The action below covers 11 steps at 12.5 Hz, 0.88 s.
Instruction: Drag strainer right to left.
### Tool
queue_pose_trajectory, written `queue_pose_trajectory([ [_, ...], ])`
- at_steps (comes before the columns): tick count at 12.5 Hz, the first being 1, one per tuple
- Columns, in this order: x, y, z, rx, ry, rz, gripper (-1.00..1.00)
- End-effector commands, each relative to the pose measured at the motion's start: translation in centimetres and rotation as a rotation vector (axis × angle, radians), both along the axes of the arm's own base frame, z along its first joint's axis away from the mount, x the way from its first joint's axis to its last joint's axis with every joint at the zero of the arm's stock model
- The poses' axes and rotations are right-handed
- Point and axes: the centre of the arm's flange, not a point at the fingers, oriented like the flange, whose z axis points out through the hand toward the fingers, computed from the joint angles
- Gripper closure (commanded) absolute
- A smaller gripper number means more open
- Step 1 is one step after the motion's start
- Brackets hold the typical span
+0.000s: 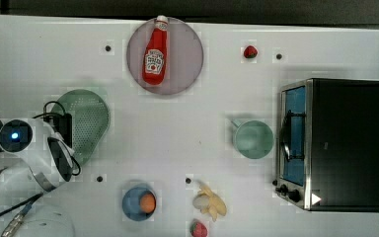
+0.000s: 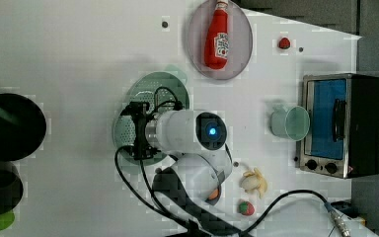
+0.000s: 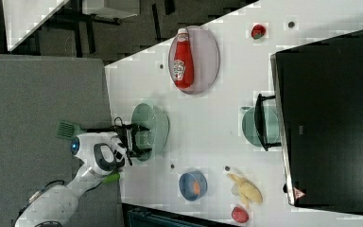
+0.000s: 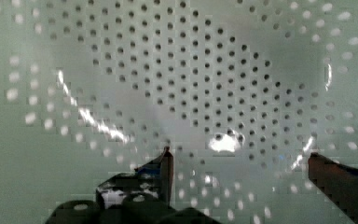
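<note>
the strainer [image 1: 86,121], a pale mint-green plastic bowl of roundish-oval shape dotted all over with small holes, sits near the top view's left edge of the white table [image 1: 187,143], and nothing lies in it. the gripper [image 4: 237,172] hangs inside the bowl with its two dark fingers [image 4: 161,170] spread wide apart, and nothing between them; in the wrist view the perforated, glossy wall curves behind them. in the left view the white arm [image 2: 187,131] covers much of the strainer.

one flat round greyish-pink plate [image 1: 187,59] carries one red ketchup bottle [image 1: 155,52] lying on its side, white cap toward the table's far edge. one small blue bowl [image 1: 132,202] holds one orange ball-shaped thing [image 1: 148,202]. one smooth mint-green mug [image 1: 252,139] stands empty just beside the toaster oven [image 1: 333,143], a boxy metal and black appliance with a glass door and two knobs.

loose on the table are two strawberries: one strawberry [image 1: 250,51] near the plate and another strawberry [image 1: 199,228] at the top view's lower edge. one half-peeled banana [image 1: 209,200] lies between the blue bowl and the oven. several small dark round holes [image 1: 108,48] dot the tabletop
</note>
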Motion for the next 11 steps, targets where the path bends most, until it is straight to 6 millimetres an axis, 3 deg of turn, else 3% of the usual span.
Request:
queue_pose_trajectory([
  [1, 2.3, -0.8, 7.1, -0.005, -0.084, 0.194, -1.00],
  [4, 6.0, -7.0, 16.6, -0.038, -0.109, 0.338, -1.00],
  [6, 7.7, -13.2, 23.8, -0.040, -0.113, 0.412, -1.00],
  [9, 8.6, -26.3, 33.2, -0.013, -0.125, 0.494, -1.00],
  [11, 7.9, -35.1, 37.8, -0.025, -0.145, 0.547, -1.00],
])
